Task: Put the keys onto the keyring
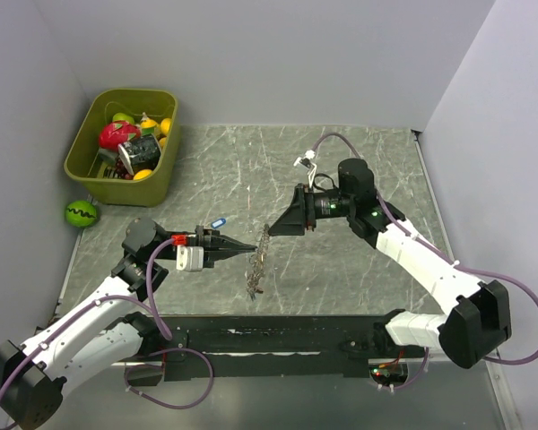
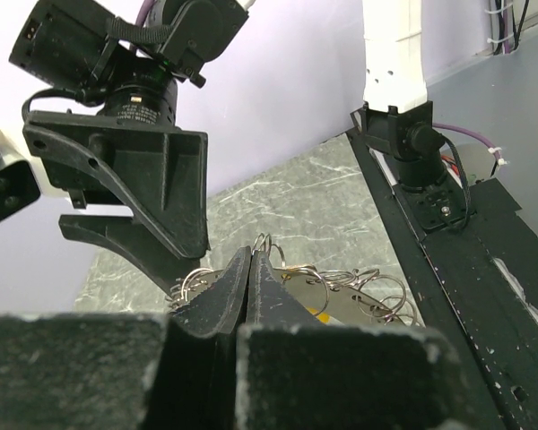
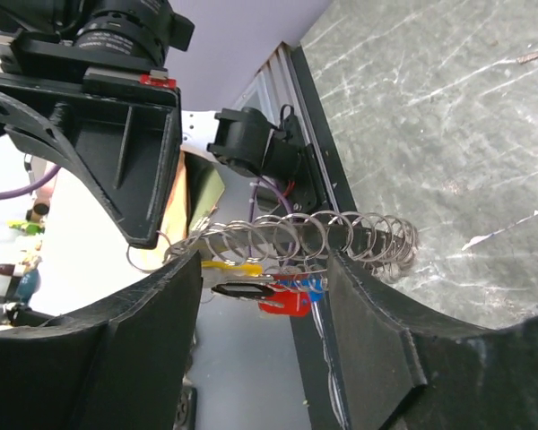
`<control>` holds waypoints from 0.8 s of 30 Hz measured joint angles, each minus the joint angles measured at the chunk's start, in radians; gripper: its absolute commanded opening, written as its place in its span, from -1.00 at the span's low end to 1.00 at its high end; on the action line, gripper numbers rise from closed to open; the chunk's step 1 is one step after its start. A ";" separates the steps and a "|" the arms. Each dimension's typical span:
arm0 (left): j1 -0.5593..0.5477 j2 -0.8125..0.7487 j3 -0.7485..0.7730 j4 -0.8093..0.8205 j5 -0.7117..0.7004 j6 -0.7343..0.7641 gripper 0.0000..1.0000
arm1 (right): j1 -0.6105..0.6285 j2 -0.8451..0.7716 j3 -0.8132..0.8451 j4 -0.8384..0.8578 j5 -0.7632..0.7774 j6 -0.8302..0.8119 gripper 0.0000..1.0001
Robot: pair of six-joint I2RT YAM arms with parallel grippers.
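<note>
left pincer (image 2: 251, 260): clamped on the coiled silver wire keyring (image 3: 368, 235), likely to steady it
right pincer (image 3: 264, 264): apart, straddling its loops, seemingly to spread one

left arm (image 1: 81, 327): white links, black joints | purple cable (image 1: 151, 285) behind gripper | left gripper (image 1: 249, 250): black tapered fingers, red tab (image 1: 177, 239) and white block (image 1: 190, 258) just behind | right arm (image 1: 426, 260): white-black, green lights (image 1: 374, 213) behind its gripper
</note>
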 measured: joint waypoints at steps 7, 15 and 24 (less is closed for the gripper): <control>0.000 0.000 0.000 0.000 0.000 0.000 -0.98 | 0.000 -0.031 0.000 0.019 0.005 0.014 0.13; 0.000 0.000 0.000 -0.010 0.000 0.004 -0.98 | 0.000 -0.056 0.000 0.026 0.003 0.022 0.10; 0.000 0.000 0.000 -0.011 0.000 0.003 -0.98 | 0.005 -0.045 0.006 -0.019 0.008 0.015 0.06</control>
